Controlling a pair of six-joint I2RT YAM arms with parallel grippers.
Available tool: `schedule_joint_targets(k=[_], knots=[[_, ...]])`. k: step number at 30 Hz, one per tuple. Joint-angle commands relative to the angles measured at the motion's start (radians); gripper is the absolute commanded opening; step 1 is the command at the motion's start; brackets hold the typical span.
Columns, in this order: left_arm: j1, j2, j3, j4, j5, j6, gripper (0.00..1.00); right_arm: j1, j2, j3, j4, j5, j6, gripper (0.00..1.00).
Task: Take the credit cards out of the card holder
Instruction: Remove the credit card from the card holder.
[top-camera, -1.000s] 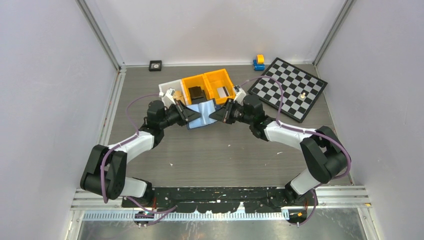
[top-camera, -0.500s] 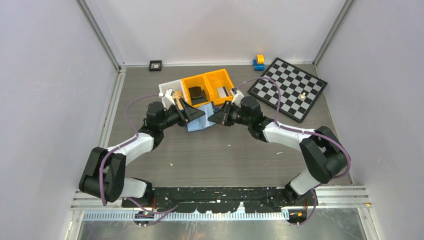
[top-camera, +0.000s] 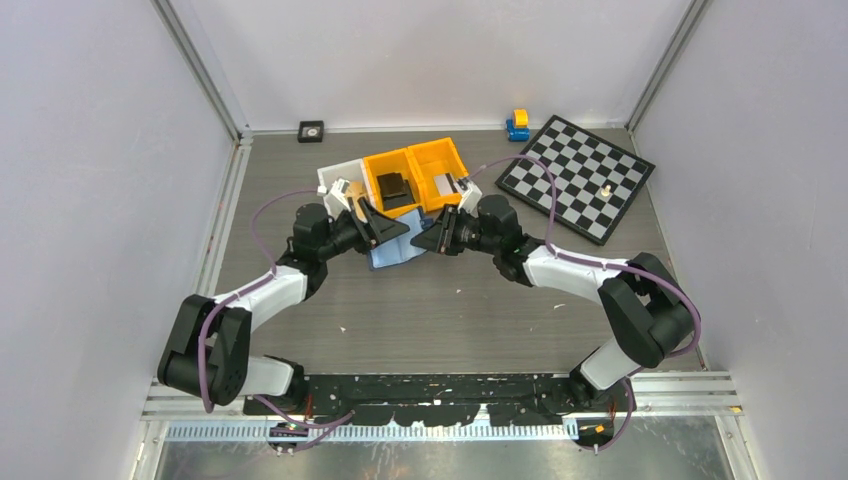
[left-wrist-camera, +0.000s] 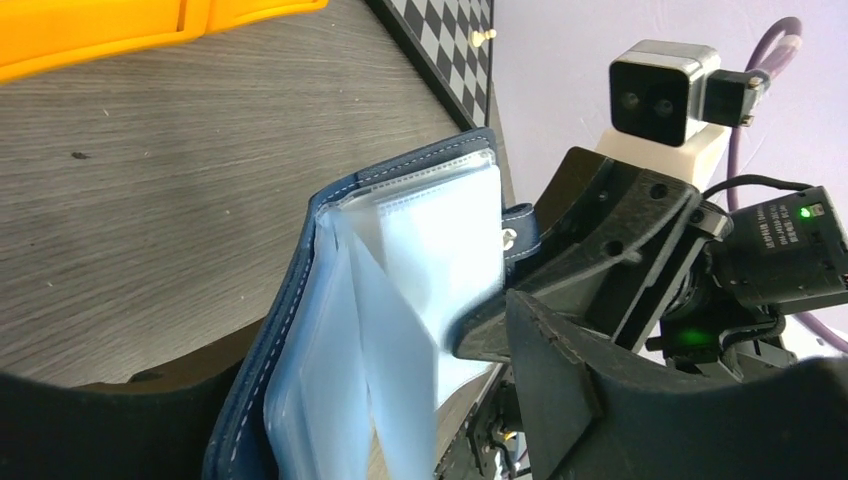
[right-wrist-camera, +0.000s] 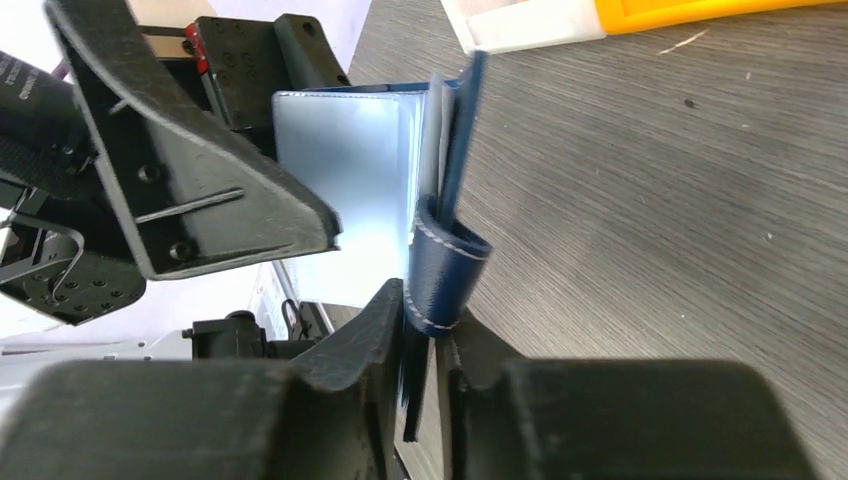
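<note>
card holder (right-wrist-camera: 446, 262) inside right gripper (right-wrist-camera: 424, 335)

The card holder (top-camera: 400, 248) sits at the middle of the table (top-camera: 450, 310), between my left claw (top-camera: 392, 228) on its left and my right claw (top-camera: 424, 240) on its right. Just behind it runs a row of three bins (top-camera: 427, 151) (a block-like item (top-camera: 392, 187) lies in the middle one). Right of the bins, well apart from the holder, a chessboard (top-camera: 575, 175) lies flat with one small piece (top-camera: 606, 188) on it; a small toy (top-camera: 517, 124) sits behind the board's left corner by the back wall, and a small square item (top-camera: 311, 130) lies at the rear left.
</note>
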Motion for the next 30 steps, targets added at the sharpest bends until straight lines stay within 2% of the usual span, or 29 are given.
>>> schedule_joint_targets(k=[1, 4, 7, 12, 16, 19, 23, 30], knots=[[-0.004, 0.001, 0.028, 0.009, 0.002, 0.016, 0.6, 0.013, -0.031, 0.007, 0.096, -0.036, -0.002, 0.29], [-0.004, -0.007, 0.027, -0.002, -0.008, 0.021, 0.39, 0.011, -0.039, -0.005, 0.116, -0.029, 0.011, 0.33], [-0.004, -0.024, 0.026, -0.022, -0.024, 0.03, 0.28, 0.006, -0.047, -0.016, 0.128, -0.015, 0.021, 0.38], [-0.003, -0.041, 0.028, -0.056, -0.044, 0.043, 0.18, -0.028, -0.06, -0.047, 0.166, -0.01, 0.059, 0.5], [-0.002, -0.052, 0.031, -0.078, -0.056, 0.053, 0.15, -0.052, -0.094, -0.074, 0.168, 0.012, 0.07, 0.51], [0.0, -0.06, 0.03, -0.089, -0.066, 0.059, 0.14, -0.058, -0.115, -0.077, 0.145, 0.027, 0.058, 0.42], [0.002, -0.067, 0.03, -0.101, -0.074, 0.063, 0.14, -0.056, -0.122, -0.075, 0.138, 0.028, 0.052, 0.23], [0.002, -0.071, 0.026, -0.086, -0.063, 0.057, 0.14, -0.057, -0.118, -0.059, 0.11, 0.019, 0.033, 0.1]])
